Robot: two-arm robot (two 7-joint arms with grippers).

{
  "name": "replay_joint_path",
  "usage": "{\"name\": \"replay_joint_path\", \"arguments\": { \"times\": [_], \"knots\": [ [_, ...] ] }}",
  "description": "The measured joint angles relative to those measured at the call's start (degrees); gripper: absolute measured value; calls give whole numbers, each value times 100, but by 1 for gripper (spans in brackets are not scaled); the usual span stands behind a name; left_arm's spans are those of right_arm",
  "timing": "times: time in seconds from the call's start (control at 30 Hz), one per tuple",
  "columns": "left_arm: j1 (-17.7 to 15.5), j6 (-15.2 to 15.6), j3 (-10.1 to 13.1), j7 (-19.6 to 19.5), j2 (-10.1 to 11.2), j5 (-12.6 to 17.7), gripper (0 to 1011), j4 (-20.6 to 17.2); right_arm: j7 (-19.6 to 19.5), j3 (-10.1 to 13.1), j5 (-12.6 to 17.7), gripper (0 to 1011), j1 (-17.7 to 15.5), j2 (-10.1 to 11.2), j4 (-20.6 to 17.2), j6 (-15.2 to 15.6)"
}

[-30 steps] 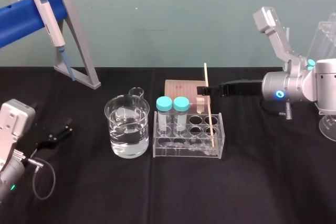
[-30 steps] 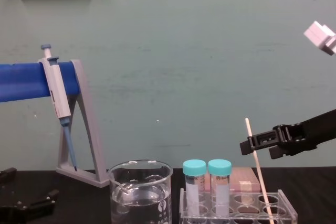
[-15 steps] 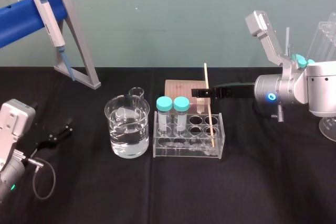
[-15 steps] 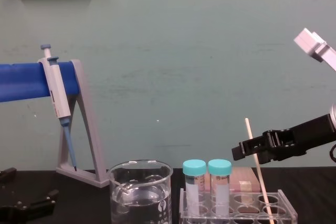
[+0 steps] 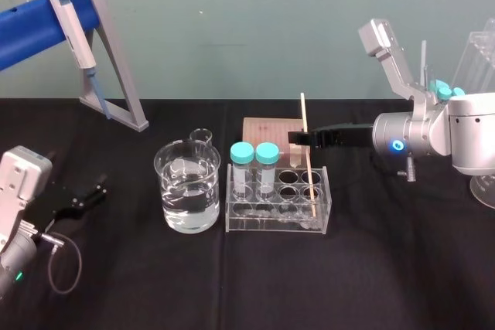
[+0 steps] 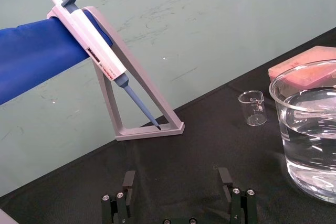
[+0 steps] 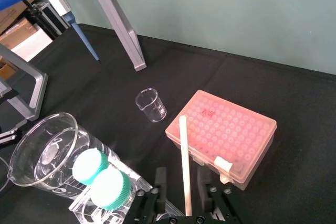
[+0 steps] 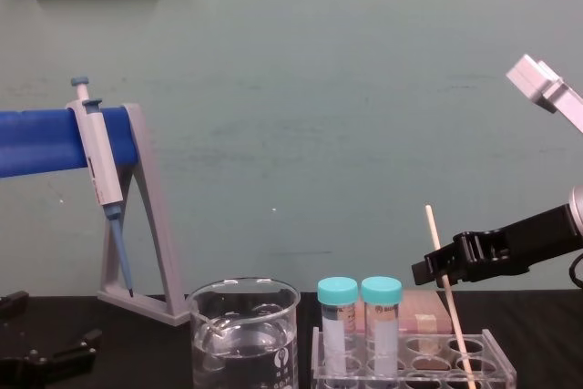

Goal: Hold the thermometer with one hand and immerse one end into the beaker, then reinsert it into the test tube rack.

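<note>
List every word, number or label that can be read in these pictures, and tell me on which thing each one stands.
No text here can be read with certainty.
Blue-and-grey pipette hanging on the stand: a dark strip of small print on its white body, too small to read.
Pink plastic tip box: red marks on the lid, too blurred to read.

Right arm comes in from the right side, forearm about level and pointing left, right gripper (image 5: 297, 140) held up in the air with its jaws a little apart. Left arm's just parked down at the near left, left gripper (image 5: 93, 192) sitting low with its fingers (image 6: 127, 181) spread wide.
</note>
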Motion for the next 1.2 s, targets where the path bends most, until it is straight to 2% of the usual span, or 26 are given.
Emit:
{"name": "replay_joint_path", "arguments": {
  "times": [0.37, 0.7, 0.9, 1.07, 1.13, 1.17, 1.2],
  "knots": [
    [0, 0, 0, 0, 0, 0, 1004, 0, 0, -28, -50, 57, -56, 42, -100, -76],
    [0, 0, 0, 0, 0, 0, 1004, 0, -24, 4, -52, 52, -103, 83, -197, -107],
    [0, 0, 0, 0, 0, 0, 1004, 0, -71, 24, -110, 52, -159, 178, -371, -178],
    [0, 0, 0, 0, 0, 0, 1004, 0, -67, 98, -104, 52, -293, 364, -760, -249],
    [0, 0, 0, 0, 0, 0, 1004, 0, -65, 201, -79, 52, -447, 553, -1185, -405],
    [0, 0, 0, 0, 0, 0, 1004, 0, -65, 201, -79, 52, -447, 553, -1185, -405],
    [0, 0, 0, 0, 0, 0, 1004, 0, -67, 261, -60, 52, -539, 660, -1433, -510]
  ]
}}
